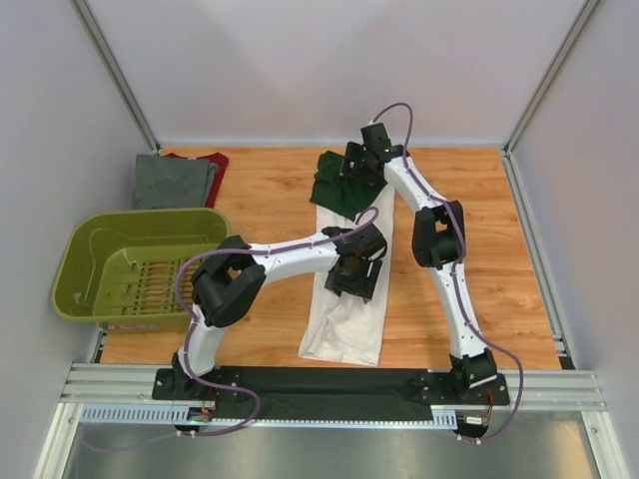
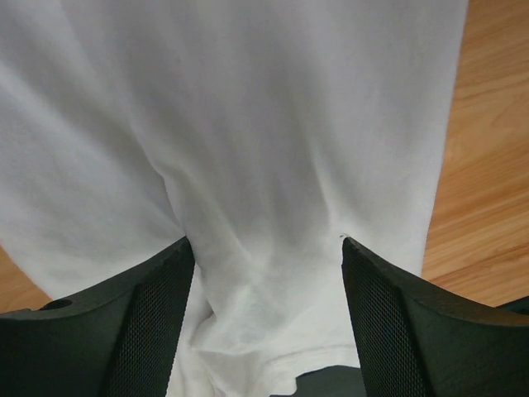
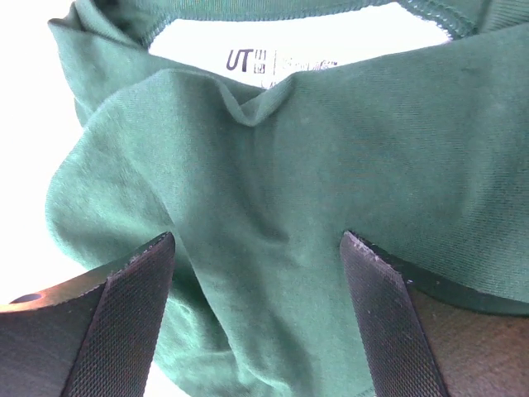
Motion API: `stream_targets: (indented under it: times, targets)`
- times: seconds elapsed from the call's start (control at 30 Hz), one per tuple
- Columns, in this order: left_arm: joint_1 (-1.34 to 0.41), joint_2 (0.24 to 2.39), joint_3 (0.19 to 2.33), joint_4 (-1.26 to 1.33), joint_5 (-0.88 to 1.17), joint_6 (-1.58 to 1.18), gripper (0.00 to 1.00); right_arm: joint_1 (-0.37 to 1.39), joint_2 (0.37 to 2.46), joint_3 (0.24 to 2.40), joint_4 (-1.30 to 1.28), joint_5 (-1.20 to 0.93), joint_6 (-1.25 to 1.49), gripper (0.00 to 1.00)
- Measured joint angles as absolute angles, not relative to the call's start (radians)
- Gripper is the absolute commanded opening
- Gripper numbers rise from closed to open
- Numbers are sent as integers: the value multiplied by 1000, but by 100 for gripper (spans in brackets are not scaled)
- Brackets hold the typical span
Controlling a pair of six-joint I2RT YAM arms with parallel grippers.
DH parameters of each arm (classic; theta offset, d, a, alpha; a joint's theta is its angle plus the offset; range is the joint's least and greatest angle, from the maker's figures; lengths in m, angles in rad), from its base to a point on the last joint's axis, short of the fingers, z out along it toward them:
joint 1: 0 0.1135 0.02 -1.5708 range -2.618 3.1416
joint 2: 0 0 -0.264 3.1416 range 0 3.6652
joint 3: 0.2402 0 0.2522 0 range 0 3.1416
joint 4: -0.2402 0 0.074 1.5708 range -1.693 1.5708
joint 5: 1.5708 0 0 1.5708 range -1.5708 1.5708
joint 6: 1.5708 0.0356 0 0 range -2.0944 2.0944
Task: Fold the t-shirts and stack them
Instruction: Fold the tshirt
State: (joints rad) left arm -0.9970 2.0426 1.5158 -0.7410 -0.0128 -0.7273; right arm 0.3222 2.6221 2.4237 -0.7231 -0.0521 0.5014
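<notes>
The left tool (image 2: 266, 248) has its jaws spread wide. White cloth fills the gap between the fingers, and neither finger clamps it. The tool sits over the middle section of the white t-shirt (image 1: 344, 319).

The right tool (image 3: 256, 240) also has its jaws spread wide and holds nothing. It sits low over the shirt's dark green shoulder part (image 3: 331, 149). Just beyond the fingers, the collar opening shows a printed label reading "UT".

The white t-shirt lies at the centre of the desk (image 1: 499, 259) as a long, narrow strip running from near to far. Its hem is at the near end, and the bunched green part is at the far end.

The grey t-shirt (image 1: 172, 182) lies in the far left corner. The dark red t-shirt (image 1: 212, 160) shows along its far right edge, touching it.

An olive-green basket (image 1: 80, 239) stands at the left edge of the desk, on the near side of these two shirts.
</notes>
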Motion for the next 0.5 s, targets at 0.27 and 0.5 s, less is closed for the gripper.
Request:
stream_targets:
  times: [0.27, 0.5]
  targets:
    - [-961, 2082, 1554, -715, 71, -683, 78, 321, 2694, 2518, -640, -136, 546, 87]
    - [-948, 2038, 1554, -780, 12, -656, 80, 308, 2661, 2489, -631, -211, 553, 93]
